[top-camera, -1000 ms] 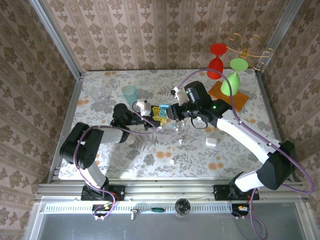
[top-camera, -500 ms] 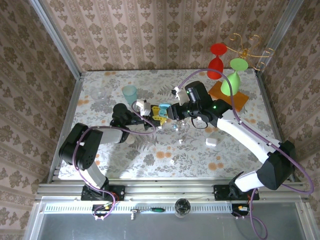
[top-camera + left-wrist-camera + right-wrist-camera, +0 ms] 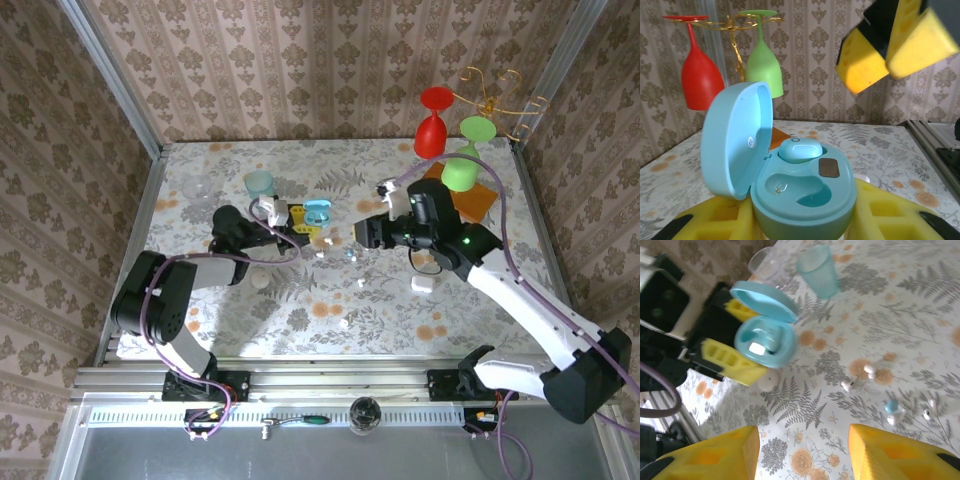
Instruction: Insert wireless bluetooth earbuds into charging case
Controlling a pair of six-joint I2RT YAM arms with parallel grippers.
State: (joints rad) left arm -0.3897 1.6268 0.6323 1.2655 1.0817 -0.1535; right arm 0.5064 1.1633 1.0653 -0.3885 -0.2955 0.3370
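Turquoise plastic charging case (image 3: 800,195) sits clamped in left gripper (image 3: 802,212); right gripper (image 3: 802,455) gapes empty; tiny white earbuds (image 3: 870,369) may skid if pinched.

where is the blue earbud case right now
Top view: the open blue case is clamped in the left claw over the table, left of centre, just right of the teal cup.

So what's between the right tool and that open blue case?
Just bare patterned table, as the top view shows. The right tool faces the blue case held in the left tool; tiny white earbuds lie off to one side.
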